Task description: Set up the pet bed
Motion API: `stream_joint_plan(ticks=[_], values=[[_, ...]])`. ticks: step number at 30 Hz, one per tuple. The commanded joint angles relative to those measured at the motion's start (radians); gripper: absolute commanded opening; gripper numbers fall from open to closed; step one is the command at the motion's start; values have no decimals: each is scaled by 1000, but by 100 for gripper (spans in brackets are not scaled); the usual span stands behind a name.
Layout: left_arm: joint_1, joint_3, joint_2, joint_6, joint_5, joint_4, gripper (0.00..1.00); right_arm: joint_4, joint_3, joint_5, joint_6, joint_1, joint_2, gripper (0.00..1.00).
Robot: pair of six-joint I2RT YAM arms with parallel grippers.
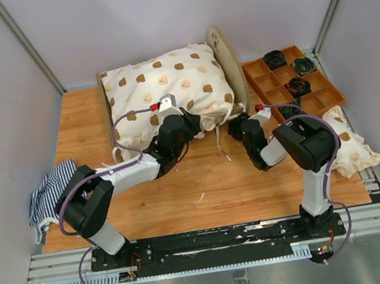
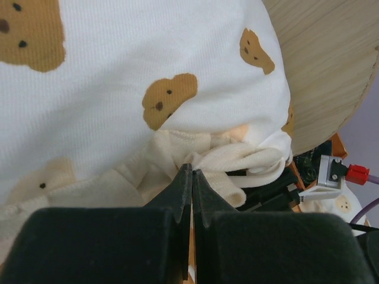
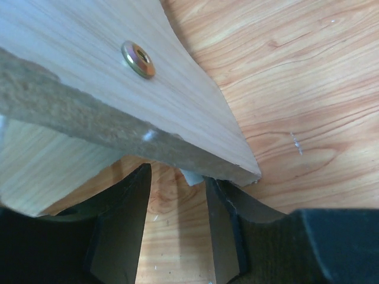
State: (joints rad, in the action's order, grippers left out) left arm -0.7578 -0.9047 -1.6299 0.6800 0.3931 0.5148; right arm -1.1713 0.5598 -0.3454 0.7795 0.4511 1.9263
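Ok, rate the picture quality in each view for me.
Top external: even soft light, sharp throughout. Left wrist: the bear-print cushion is crisp, the left hand dark and blurred. Right wrist: table grain sharp, the pet bed frame soft along its near edge, shadow beneath.

From where I stand, the left arm reaches forward and inward with the left gripper pinched tight, fingers pressed together, while the right arm folds at the elbow and angles toward the middle, the right gripper with its fingers parted.
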Motion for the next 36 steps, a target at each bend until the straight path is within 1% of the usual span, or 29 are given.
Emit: stream_joint_plan(ticks=[1, 3, 5, 11, 13, 17, 20, 24, 28, 31, 32, 34, 35, 36], values=[[17, -22, 26, 8, -6, 25, 0, 219, 73, -132, 8, -14, -32, 43], [20, -20, 33, 9, -6, 26, 0, 370, 115, -133, 47, -14, -47, 40], [22, -20, 40, 12, -6, 26, 0, 475, 150, -123, 81, -13, -51, 31], [26, -13, 55, 22, -1, 27, 0, 489, 146, -110, 74, -12, -60, 1], [26, -10, 56, 28, 0, 26, 0, 493, 138, -111, 54, -7, -78, 0], [26, -5, 50, 32, -1, 27, 0, 474, 87, -111, -38, 6, -147, 0], [26, -6, 41, 34, -9, 31, 0, 477, 16, -38, -93, 23, -249, 0], [26, -10, 28, 18, -71, 66, 0, 676, -47, 54, -155, 63, -400, 0], [26, -14, 15, 16, -167, 91, 0, 758, -157, 95, -210, 114, -573, 0], [25, -2, 13, 22, -229, 104, 1, 832, -217, 69, -247, 202, -721, 0], [25, 3, 17, 13, -253, 103, 6, 863, -225, 39, -256, 241, -760, 0], [25, 13, 43, -5, -283, 68, 26, 913, -255, 6, -276, 298, -836, 0], [26, 17, 67, -11, -283, 27, 35, 932, -268, -9, -287, 320, -867, 0], [25, 19, 97, -26, -275, -28, 41, 945, -279, -12, -298, 335, -898, 0]])
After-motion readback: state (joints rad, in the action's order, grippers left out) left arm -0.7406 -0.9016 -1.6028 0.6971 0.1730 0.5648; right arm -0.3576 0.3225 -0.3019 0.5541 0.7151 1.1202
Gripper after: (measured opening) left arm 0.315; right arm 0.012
